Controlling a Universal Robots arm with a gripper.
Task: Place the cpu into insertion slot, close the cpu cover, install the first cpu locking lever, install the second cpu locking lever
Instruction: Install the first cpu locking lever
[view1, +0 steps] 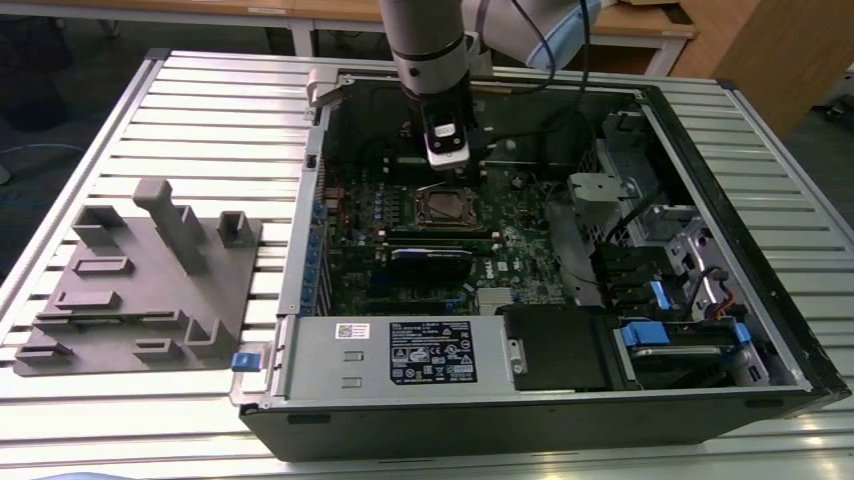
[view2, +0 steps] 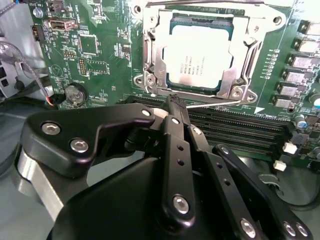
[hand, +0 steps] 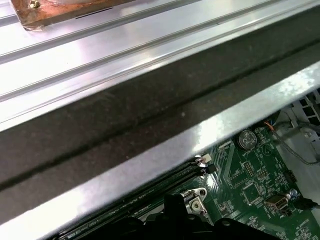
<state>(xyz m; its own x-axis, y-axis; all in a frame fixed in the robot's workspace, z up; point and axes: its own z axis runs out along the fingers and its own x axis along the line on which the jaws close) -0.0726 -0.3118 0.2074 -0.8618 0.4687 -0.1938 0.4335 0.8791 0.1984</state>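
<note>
The cpu (view2: 200, 55), a dull silver square, lies in the insertion slot (view1: 447, 207) on the green motherboard. The cpu cover (view2: 152, 50), a silver frame, lies flat around it. A thin metal locking lever (view2: 215, 103) runs along the socket edge nearest my gripper. My gripper (view2: 175, 101) is black, and its two fingers are shut together into one narrow tip beside that lever's end. I cannot tell whether the tip touches the lever. In the exterior view the gripper (view1: 450, 175) hangs just behind the socket inside the open computer case. Its dark tip (hand: 175, 212) also shows in the first wrist view.
Long black memory slots (view2: 240, 130) run between the gripper and the socket. A coin battery (view2: 75, 93) sits on the board nearby. The case's metal wall (hand: 150, 150) is close behind the arm. A power supply (view1: 400, 350), drive bays (view1: 667, 330) and a grey fixture (view1: 134, 280) surround the board.
</note>
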